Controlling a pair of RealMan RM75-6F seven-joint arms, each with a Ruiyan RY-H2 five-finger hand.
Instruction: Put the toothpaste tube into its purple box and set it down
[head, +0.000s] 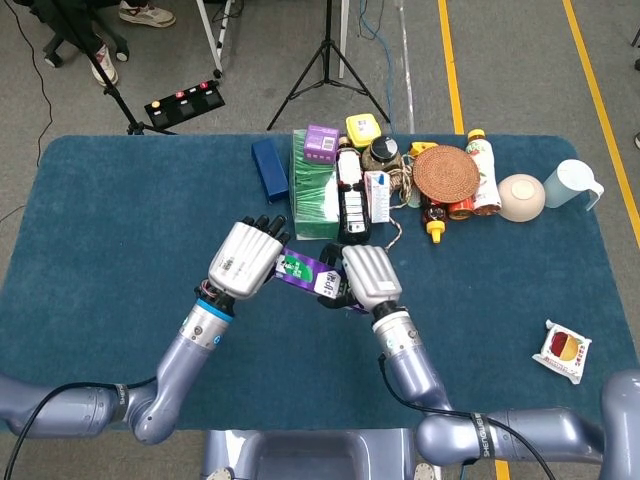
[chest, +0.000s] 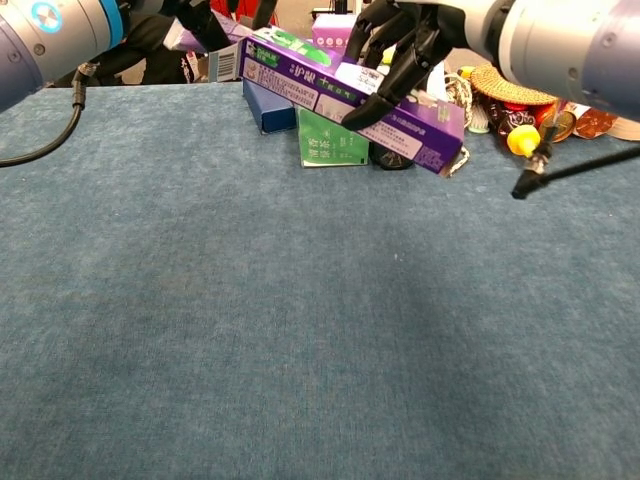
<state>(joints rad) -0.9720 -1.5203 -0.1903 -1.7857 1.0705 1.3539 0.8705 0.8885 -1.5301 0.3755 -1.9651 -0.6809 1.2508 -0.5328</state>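
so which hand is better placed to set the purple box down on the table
Likely the right hand: its fingers wrap the purple box at mid-length, held above the table. The left hand sits only at the box's end.

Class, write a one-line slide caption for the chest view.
Right hand holds the purple box tilted above the blue table; left hand at its end.

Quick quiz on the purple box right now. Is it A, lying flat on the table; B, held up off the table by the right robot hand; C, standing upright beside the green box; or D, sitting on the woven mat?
B: the right robot hand grips the purple box, which hangs tilted above the table with nothing under it.
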